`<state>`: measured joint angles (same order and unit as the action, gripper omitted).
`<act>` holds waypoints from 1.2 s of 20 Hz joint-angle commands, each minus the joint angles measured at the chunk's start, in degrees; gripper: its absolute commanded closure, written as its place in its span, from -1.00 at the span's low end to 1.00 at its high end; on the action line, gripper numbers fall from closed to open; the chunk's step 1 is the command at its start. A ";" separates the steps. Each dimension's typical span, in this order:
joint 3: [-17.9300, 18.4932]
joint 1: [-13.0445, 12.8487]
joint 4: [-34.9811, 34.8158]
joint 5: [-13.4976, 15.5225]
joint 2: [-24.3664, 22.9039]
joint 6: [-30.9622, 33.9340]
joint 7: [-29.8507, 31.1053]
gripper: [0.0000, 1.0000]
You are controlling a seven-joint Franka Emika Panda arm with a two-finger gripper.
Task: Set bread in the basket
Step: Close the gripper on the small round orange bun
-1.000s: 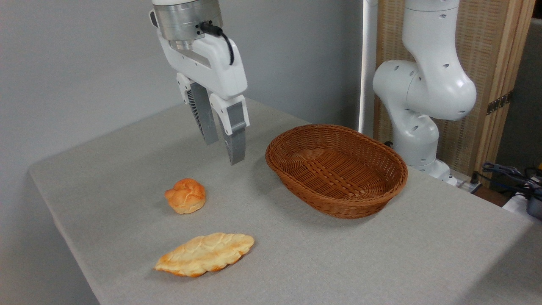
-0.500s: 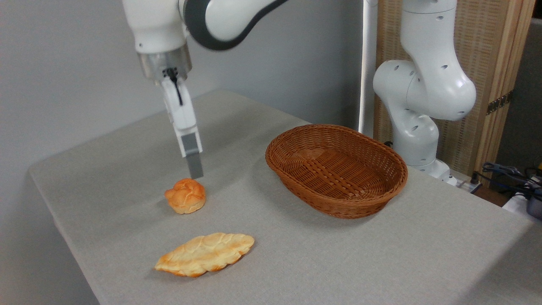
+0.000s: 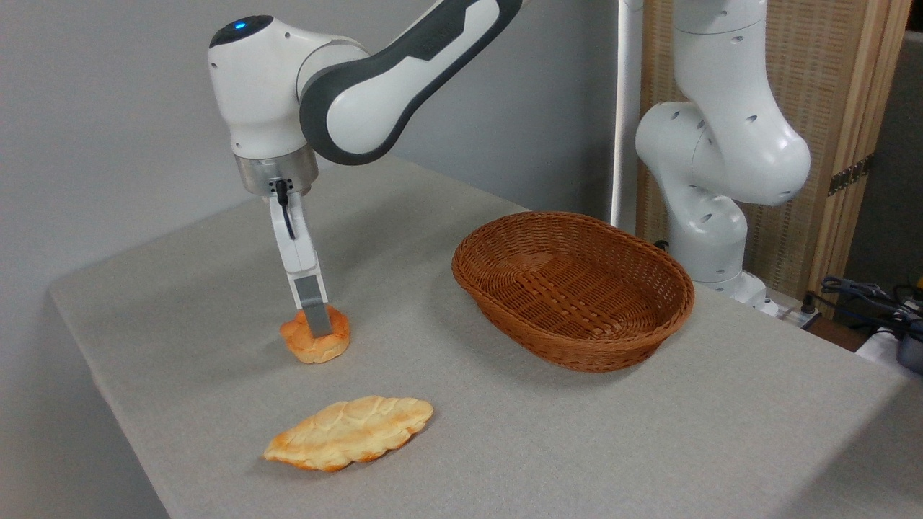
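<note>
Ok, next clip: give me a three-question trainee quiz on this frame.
1. True or false: the wicker basket already holds bread.
2. Which bread is the claw down on: A the round knotted bun, B the long leaf-shaped bread?
3. Fill in: the leaf-shaped bread lies ___ the camera than the bun.

Key: 1 false, it is empty. 2 A. 3 nearer.

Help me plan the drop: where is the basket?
The basket sits right of centre on the table, in front of the arm's base, empty, right of the bun.
</note>
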<state>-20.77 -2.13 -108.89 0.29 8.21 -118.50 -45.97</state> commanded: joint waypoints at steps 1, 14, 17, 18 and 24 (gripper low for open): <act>-0.41 0.02 -0.19 -4.14 1.10 -1.03 -0.53 -1.00; -0.94 0.02 -0.63 -4.59 1.19 -3.05 -0.61 0.72; -0.94 0.02 -0.63 -5.20 1.19 -3.05 -0.70 0.73; -0.94 0.02 -0.63 -6.08 1.19 -3.05 -0.70 0.73; -0.94 0.11 -0.10 -6.17 0.75 -2.52 -0.18 0.75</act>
<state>-21.61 -2.14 -109.07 -5.12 9.19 -119.99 -46.03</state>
